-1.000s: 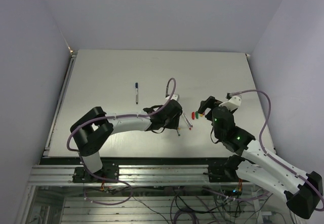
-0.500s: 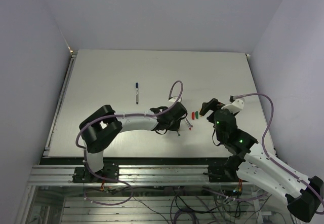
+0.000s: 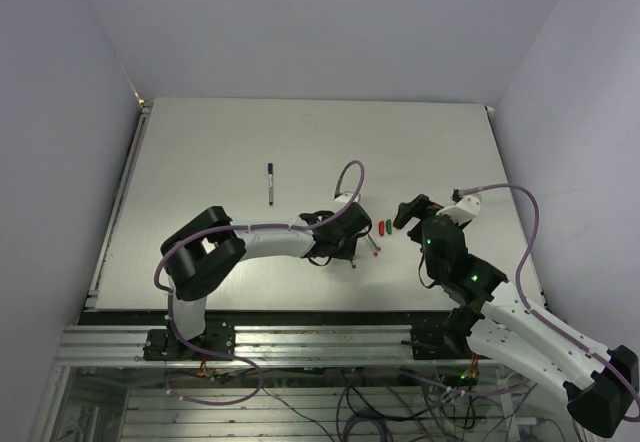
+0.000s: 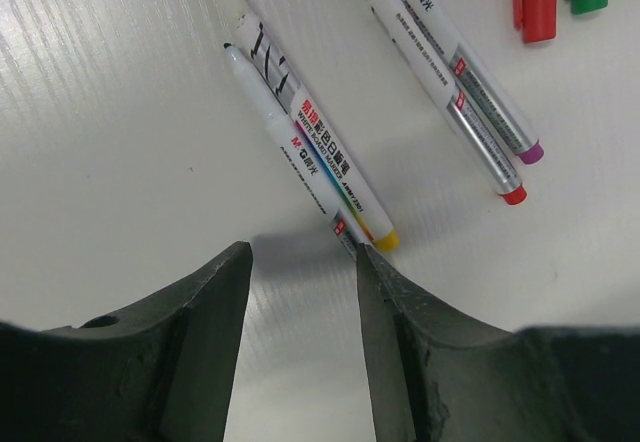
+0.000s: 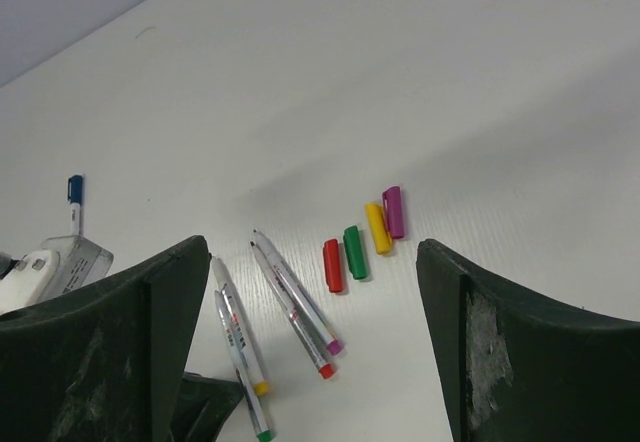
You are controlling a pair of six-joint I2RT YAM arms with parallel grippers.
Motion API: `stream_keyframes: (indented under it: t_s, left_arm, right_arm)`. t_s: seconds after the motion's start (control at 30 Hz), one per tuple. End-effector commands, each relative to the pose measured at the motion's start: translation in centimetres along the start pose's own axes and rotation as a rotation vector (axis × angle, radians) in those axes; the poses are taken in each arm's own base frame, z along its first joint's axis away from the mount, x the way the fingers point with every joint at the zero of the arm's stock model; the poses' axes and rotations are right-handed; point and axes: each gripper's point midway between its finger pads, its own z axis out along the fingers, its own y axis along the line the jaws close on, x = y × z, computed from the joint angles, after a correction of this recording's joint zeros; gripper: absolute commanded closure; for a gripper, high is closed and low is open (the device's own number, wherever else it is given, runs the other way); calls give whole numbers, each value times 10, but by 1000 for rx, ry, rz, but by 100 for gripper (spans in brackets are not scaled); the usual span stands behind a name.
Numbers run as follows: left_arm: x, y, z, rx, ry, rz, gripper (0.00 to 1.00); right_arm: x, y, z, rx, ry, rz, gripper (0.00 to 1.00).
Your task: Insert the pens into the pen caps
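Over the white counter (image 3: 200, 142), I am aiming the left gripper (image 4: 303, 254), jaws open and empty, towards the nearer thin grey-white marker pen (image 4: 285, 140).

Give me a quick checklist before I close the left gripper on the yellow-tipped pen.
1. Left gripper open: ok.
2. Yellow-tipped pen centred in the gripper's gap: not ok; its end lies ahead of the gap and off to one side.
3. Pen lying alone: not ok; a second pen lies against it.
4. Right gripper open and empty: ok.
5. Yellow cap loose on the table: ok; it sits in a row with three other caps.
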Motion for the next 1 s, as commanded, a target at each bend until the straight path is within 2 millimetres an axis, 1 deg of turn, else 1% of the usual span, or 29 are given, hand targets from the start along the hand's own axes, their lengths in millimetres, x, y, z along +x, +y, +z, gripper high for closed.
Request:
stream_keyframes:
  t_s: [0.0,0.17,0.4,0.6,0.8,0.97]
  left_arm:
    - [-11,-12,-1,22,-30,-15,44]
    - [-11,-14,0,31,-25,-11,44]
    - [-4,-21,6,55,2,-4,44]
    - [0,-18,11,37,15,6,44]
    - [9,-7,13,-10,41,22,46]
    - [20,13,9,-78,68,46,50]
  right_arm:
    - [2,-2,2,4,-7,11,16]
    - [5,-2,3,6,1,5,16]
    - [2,4,4,-8,-3,11,16]
    - [1,6,6,-10,-2,6,16]
    - [4,7,6,-14,5,14,16]
    - [6,6,5,-13,14,17,16]
